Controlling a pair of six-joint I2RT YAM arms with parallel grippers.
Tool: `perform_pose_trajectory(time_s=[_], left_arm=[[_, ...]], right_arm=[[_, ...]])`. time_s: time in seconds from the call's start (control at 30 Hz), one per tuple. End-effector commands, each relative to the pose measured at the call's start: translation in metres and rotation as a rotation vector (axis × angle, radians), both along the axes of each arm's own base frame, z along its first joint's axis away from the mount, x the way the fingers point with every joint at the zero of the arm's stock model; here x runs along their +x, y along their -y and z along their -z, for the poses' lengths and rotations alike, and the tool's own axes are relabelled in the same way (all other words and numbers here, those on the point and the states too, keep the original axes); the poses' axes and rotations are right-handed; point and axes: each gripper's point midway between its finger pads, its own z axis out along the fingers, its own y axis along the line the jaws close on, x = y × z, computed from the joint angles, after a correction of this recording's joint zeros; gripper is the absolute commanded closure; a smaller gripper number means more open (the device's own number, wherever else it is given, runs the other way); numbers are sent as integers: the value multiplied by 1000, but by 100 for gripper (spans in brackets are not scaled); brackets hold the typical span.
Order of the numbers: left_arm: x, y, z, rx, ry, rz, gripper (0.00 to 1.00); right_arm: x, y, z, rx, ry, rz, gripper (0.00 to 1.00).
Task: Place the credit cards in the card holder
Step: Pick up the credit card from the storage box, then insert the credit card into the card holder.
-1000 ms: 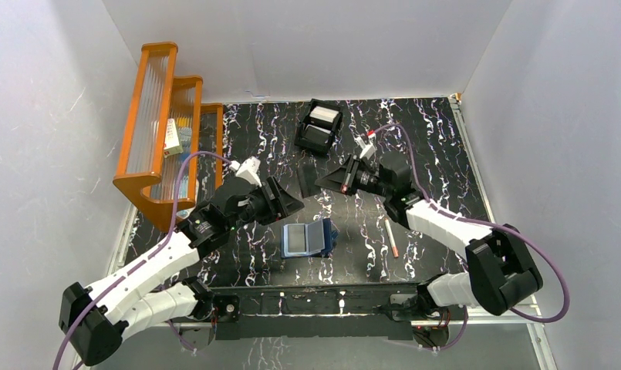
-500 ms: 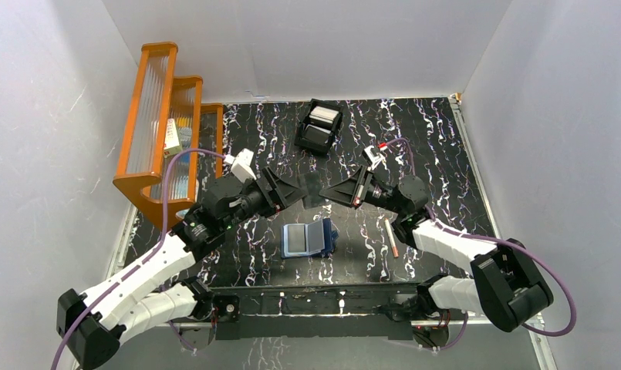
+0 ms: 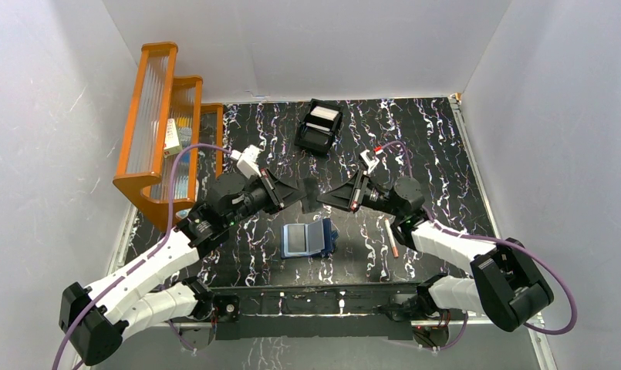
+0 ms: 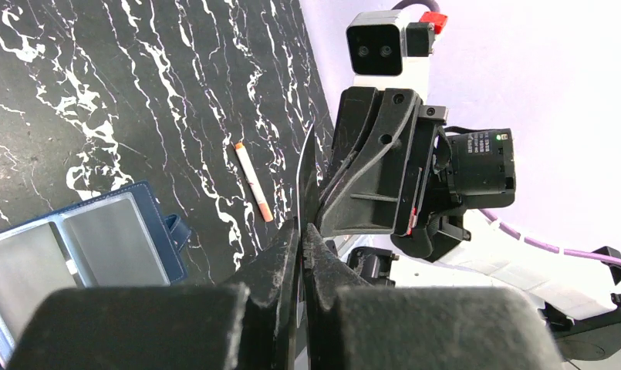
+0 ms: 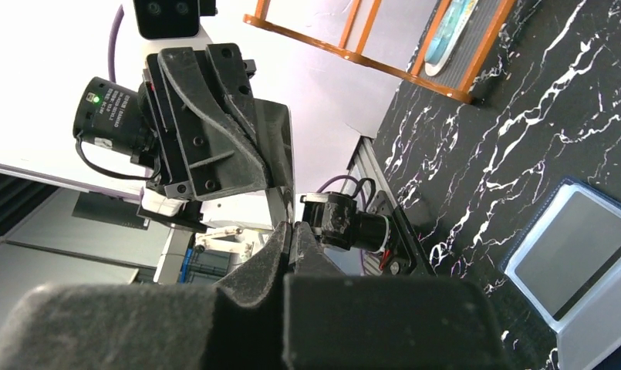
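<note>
One credit card (image 3: 311, 190), thin and dark from above, hangs on edge in the air over the table's middle. My left gripper (image 3: 302, 197) is shut on its left side and my right gripper (image 3: 322, 197) is shut on its right side, the two facing each other. The left wrist view shows the card (image 4: 306, 173) edge-on, running up from my left gripper (image 4: 301, 228). In the right wrist view the card (image 5: 281, 166) rises from my right gripper (image 5: 291, 228). The card holder (image 3: 307, 237), navy and lying open, rests on the table just below the grippers (image 4: 83, 258) (image 5: 577, 247).
A black open-top box (image 3: 318, 129) with a white stack inside stands at the back centre. An orange rack (image 3: 156, 123) lines the left side. A thin pale stick (image 3: 390, 237) (image 4: 253, 181) lies right of the card holder.
The right gripper carried the card left and slightly higher toward the centre. The left gripper came up to the card and shut on it.
</note>
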Motion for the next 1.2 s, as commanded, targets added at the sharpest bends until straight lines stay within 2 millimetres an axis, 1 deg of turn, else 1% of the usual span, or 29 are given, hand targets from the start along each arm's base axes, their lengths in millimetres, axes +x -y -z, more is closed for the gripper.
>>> perform_pose_trajectory(time_s=[0.0, 0.03, 0.13, 0.2, 0.23, 0.33, 0.37, 0.47, 0.53, 0.63, 0.73, 0.83, 0.9, 1.03, 1.17], left_arm=[[-3, 0, -14, -24, 50, 18, 100], [-4, -2, -11, -12, 40, 10, 100], [-2, -15, 9, 61, -10, -45, 100], [-2, -24, 26, 117, -49, -79, 100], [-2, -27, 34, 147, -63, -88, 100], [-4, -33, 62, 249, -97, -80, 100], [-6, -34, 71, 272, -111, -70, 100], [-12, -31, 92, 300, -149, -30, 100], [-15, -28, 103, 305, -172, -12, 100], [-16, -24, 116, 311, -198, 10, 100], [-19, -21, 129, 324, -224, 31, 100], [-22, -18, 139, 327, -242, 55, 100], [-23, -17, 144, 318, -244, 67, 100], [-24, -16, 156, 331, -258, 73, 100], [-24, -15, 169, 353, -277, 87, 100]], right_arm=[[-7, 0, 3, -36, 40, -9, 95], [-6, 1, 6, -51, 36, 0, 90], [0, 3, 18, -121, 22, 41, 72], [7, 5, 32, -210, 12, 88, 57], [9, 6, 43, -274, 8, 117, 52], [16, 13, 69, -452, 32, 205, 47], [21, 16, 78, -508, 37, 239, 46], [25, 24, 101, -660, 43, 277, 44], [26, 25, 113, -734, 50, 279, 44], [23, 20, 129, -826, 58, 246, 44], [18, 10, 141, -903, 76, 203, 47], [14, 7, 159, -981, 71, 162, 50], [11, 9, 171, -1035, 66, 143, 54], [8, 19, 193, -1128, 45, 134, 64], [7, 28, 207, -1163, 36, 151, 74]])
